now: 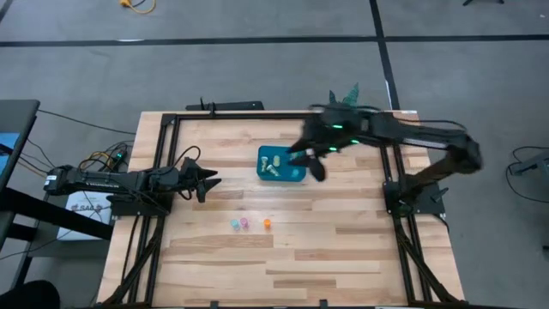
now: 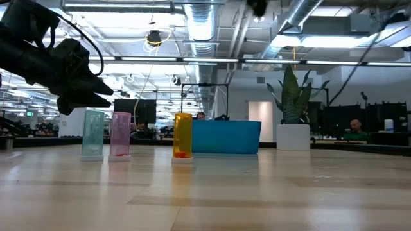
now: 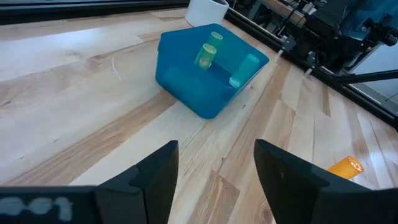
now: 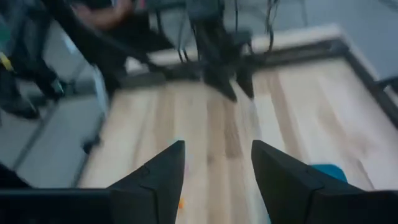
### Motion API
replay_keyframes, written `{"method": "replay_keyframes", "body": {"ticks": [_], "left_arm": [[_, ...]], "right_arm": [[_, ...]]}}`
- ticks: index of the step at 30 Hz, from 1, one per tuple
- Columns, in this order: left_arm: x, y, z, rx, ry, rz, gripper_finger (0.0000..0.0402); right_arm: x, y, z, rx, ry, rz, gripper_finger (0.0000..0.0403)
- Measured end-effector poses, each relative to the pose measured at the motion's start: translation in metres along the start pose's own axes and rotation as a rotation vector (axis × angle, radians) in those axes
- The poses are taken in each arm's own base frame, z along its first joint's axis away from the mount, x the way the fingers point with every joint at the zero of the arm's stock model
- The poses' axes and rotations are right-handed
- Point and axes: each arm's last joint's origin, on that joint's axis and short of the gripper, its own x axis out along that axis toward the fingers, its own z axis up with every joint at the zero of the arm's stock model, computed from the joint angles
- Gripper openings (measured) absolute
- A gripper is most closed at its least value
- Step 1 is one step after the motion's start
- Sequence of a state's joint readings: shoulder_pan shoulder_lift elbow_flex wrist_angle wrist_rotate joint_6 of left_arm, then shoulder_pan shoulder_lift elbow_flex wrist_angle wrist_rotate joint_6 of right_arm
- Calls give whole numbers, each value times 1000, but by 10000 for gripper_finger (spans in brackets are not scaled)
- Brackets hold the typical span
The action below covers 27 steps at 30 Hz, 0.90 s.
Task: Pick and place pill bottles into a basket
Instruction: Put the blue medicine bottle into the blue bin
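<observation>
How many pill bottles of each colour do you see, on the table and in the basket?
blue bottle, on the table: 1
pink bottle, on the table: 1
orange bottle, on the table: 1
yellow-green bottles, in the basket: 2
green bottle, in the basket: 1
Total: 6

A pale wooden table (image 1: 283, 257) is being framed by black rails, and grey floor (image 1: 257, 69) crossed by dark lines is being seen around it. Silver pipes (image 2: 205, 25) and long lights are being hung from the ceiling, and a white pot with a green plant (image 2: 293, 122) is being kept on the table.
</observation>
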<state>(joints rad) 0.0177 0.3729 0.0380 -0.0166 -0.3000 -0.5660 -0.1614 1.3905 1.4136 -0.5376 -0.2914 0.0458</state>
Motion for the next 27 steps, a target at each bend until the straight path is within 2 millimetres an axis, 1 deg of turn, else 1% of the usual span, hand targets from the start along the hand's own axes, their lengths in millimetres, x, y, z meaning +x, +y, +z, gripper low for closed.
{"method": "replay_keyframes", "body": {"ticks": [2,3,6,8,11,16,19,22,25,27], "left_arm": [[0,0,0,0,0,0,199],[0,0,0,-1,0,0,199],[0,0,0,11,0,0,199],[0,0,0,8,0,0,199],[0,0,0,-8,-2,4,199],[0,0,1,-31,-9,2,199],[0,0,1,-95,-19,15,199],[0,0,1,-108,-25,20,199],[0,0,1,-127,-19,4,199],[0,-1,1,-171,-17,-12,199]], "right_arm": [[-24,15,-2,32,-79,-9,173],[-34,20,-6,52,-113,-22,171],[-61,33,-27,111,-190,-79,165],[-74,38,-44,132,-232,-106,162],[-88,42,-71,170,-282,-111,158],[-107,48,-112,211,-353,-30,152],[-121,50,-133,207,-418,15,148],[-142,51,-148,183,-525,55,144],[-159,49,-165,136,-607,60,141],[-165,47,-177,127,-652,31,138]]}}
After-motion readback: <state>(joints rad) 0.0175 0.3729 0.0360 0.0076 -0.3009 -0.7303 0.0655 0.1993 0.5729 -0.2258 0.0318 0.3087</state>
